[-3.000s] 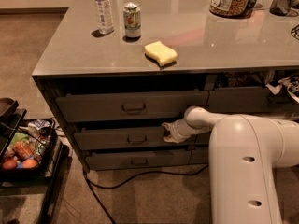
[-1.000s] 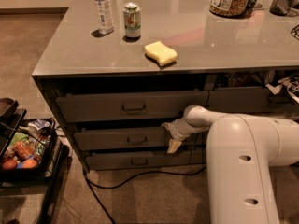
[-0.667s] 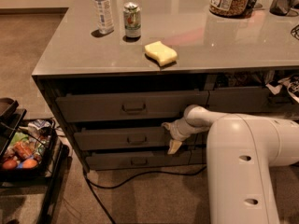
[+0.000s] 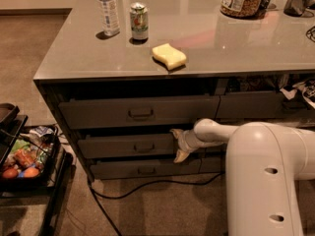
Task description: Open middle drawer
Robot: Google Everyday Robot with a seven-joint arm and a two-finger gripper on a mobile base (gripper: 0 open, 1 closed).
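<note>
- Evidently the wide, dark grey, flat-fronted middle drawer (image 4: 113,146) sits second in the stack of three. Its matt front stands hardly forward of the cabinet, so I judge the opening barely begun.
- Its small rectangular pull handle (image 4: 144,147) sits at the centre of that front, and nothing touches it.
- The pale two-finger gripper (image 4: 176,144) is at the right end of the middle drawer's front, away from the pull. Its jaws are spread wide, one finger up near the front's top edge and one down by its lower edge. This looks like a bid to catch the end of the panel rather than the handle. I cannot tell whether the gripper is touching the front.
- The smooth, rounded white arm (image 4: 266,171) reaches in from the right of the middle drawer, held low so the wrist is level with the front.
- A taller-fronted grey drawer (image 4: 98,113) lies directly above the middle drawer and a slim grey drawer (image 4: 118,170) directly below. Both are flat and matt.
- Higher above the middle drawer, a glossy grey countertop (image 4: 221,43) carries a soft yellow sponge (image 4: 169,56), a green metal can (image 4: 139,21) and a clear plastic bottle (image 4: 108,9).
- Below the middle drawer a thin black cable (image 4: 158,182) trails over brown carpet (image 4: 162,213). A black wire cart (image 4: 55,181) of snacks stands to the drawer's left.
</note>
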